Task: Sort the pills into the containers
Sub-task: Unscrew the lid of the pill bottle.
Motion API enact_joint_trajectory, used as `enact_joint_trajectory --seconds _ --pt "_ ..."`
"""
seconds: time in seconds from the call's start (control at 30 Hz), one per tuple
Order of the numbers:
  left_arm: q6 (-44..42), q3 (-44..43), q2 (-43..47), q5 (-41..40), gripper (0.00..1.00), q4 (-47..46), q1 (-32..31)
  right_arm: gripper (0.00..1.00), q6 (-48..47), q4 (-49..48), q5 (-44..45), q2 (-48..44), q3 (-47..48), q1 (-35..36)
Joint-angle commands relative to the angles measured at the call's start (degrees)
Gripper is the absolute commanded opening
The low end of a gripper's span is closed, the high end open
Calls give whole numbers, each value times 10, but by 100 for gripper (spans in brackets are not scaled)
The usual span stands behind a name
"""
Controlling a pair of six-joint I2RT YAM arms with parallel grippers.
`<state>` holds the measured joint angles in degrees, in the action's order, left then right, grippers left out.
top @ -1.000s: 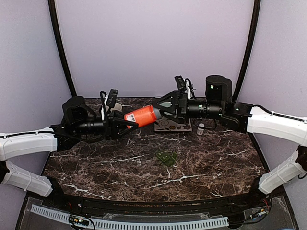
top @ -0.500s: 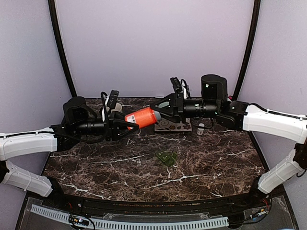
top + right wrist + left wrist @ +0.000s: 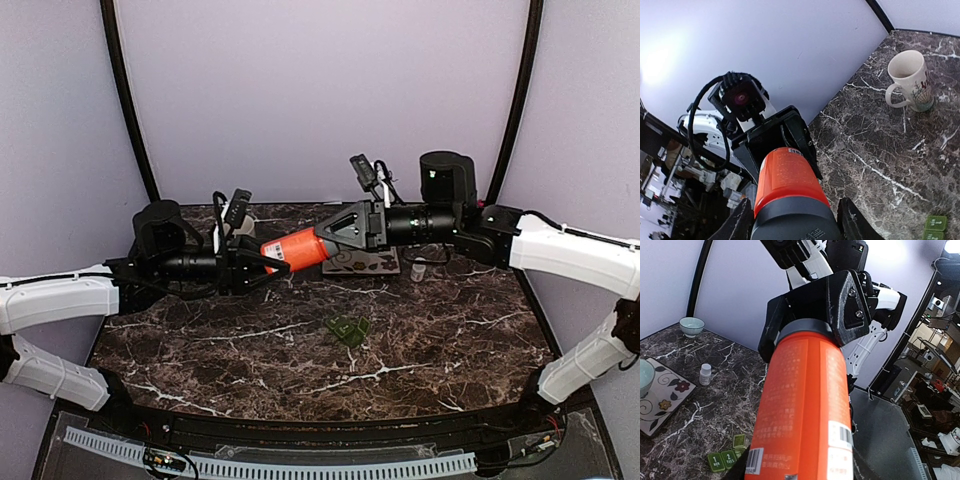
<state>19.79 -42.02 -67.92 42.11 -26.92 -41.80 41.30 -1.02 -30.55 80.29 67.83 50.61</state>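
Above the middle of the dark, white-veined marble table (image 3: 450, 340), the 2 arms share an orange plastic pill bottle (image 3: 295, 248), held level in the air. At its base the left gripper (image 3: 268, 260) clamps partway closed around the body. The right gripper (image 3: 325, 238) presses its fingers on the black screw cap (image 3: 805, 330). This looks like uncapping, so next comes a twist of the right wrist against a firm left hold. The small dark green pill-box strip (image 3: 346, 329) lies on the marble nearer the arms, well apart from the bottle. Lilac walls enclose the table, and a beige mug (image 3: 910, 80) stands at the back.
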Motion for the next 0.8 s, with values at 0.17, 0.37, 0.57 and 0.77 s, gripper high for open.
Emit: enact_joint_trajectory --seconds 0.17,0.37,0.57,0.77 --pt "93 -51 -6 112 0 -29 -1 0 -283 15 6 -69 -36 4" --pt "147 -57 -30 165 0 -70 0 0 -362 16 27 -81 -49 5" --pt "160 -60 -37 182 0 -80 0 0 -393 20 59 -90 -56 8" --pt "157 -58 -41 182 0 -82 0 9 -390 25 65 -89 -51 9"
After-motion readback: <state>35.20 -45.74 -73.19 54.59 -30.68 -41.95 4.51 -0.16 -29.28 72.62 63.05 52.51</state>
